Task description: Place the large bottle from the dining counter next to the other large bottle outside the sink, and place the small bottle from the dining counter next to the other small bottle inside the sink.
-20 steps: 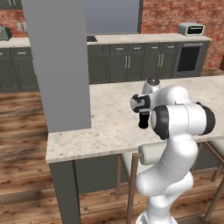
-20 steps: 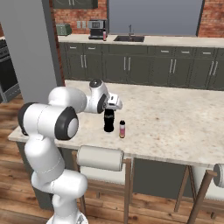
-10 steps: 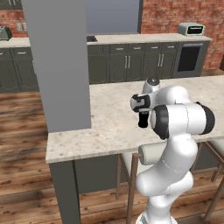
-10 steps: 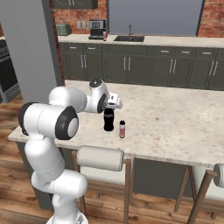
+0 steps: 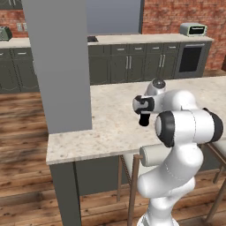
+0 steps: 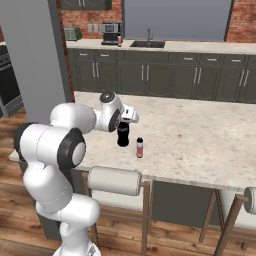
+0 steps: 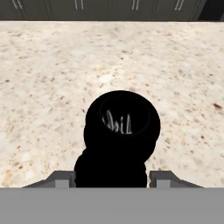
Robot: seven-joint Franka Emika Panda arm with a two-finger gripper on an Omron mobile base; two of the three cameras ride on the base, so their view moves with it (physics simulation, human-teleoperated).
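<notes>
Grasping step: the claw (image 6: 123,123) is clenched on the black bottle (image 6: 123,136), standing upright on the dining counter (image 6: 210,137), small pink bottle (image 6: 139,148) just to its right. Next: lift straight, carry toward the far sink (image 6: 147,44).

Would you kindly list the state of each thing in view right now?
Black bottle: upright on the dining counter, gripped at the top.
Small pink bottle: upright beside it, untouched.
Gripper: shut on the black bottle.
</notes>
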